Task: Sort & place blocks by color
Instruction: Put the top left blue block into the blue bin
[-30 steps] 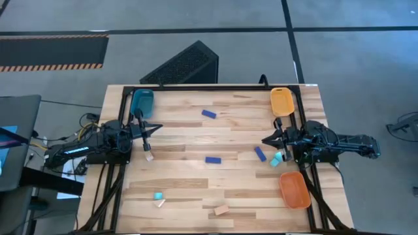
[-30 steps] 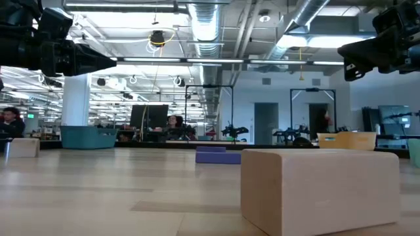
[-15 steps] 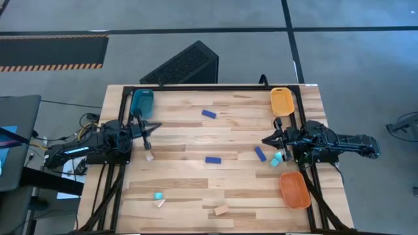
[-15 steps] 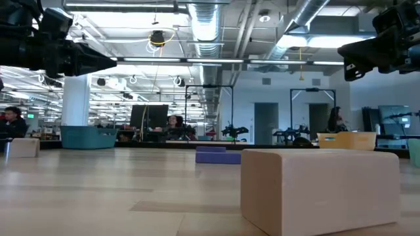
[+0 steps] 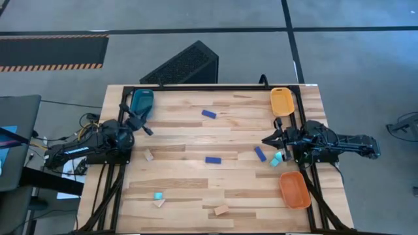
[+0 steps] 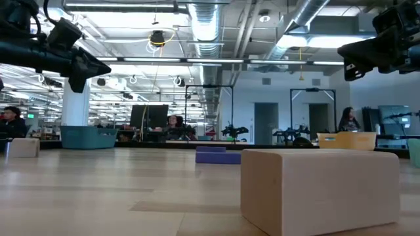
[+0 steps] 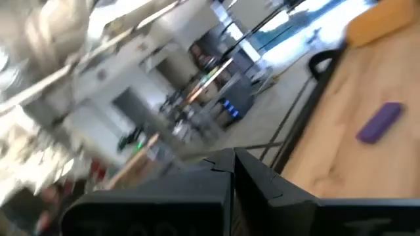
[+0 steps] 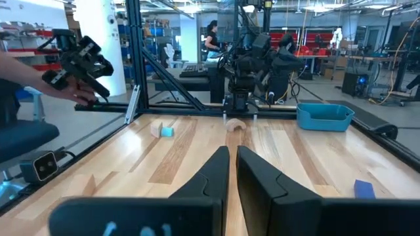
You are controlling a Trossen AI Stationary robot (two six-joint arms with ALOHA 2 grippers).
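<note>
Left arm has swung since the earlier frames: its tip hung over the small tan block (image 5: 149, 155) near the left edge, now the left gripper (image 5: 145, 128) points up toward the blue tray (image 5: 142, 102) and overlaps its near edge seen from above, lifted off the table. Claw is clenched on nothing — the tan block lies bare on the wood below it.

Right gripper (image 5: 266, 139) hasn't budged; it hovers at the right edge between the yellow-orange tray (image 5: 281, 101) and the orange tray (image 5: 294, 189). Fingers pinched nearly together, nothing visibly between them.

Blocks all appear to be out on the table, none visible in a tray:
- dark blue ones mid-table (image 5: 208, 114), (image 5: 213, 160), and one (image 5: 260, 154) just beside the right arm
- cyan cube (image 5: 276, 158) tucked under the right gripper assembly
- cyan cube (image 5: 157, 195) touching a tan piece (image 5: 159, 203) front-left
- tan block (image 5: 221, 209) at the front edge

Looks like sorting has barely begun — my read is the left arm is repositioning between picks. Next move calls for releasing the claw, coming back down over a block — the nearby tan one is the obvious candidate — and squaring the fingers to it before closing.
</note>
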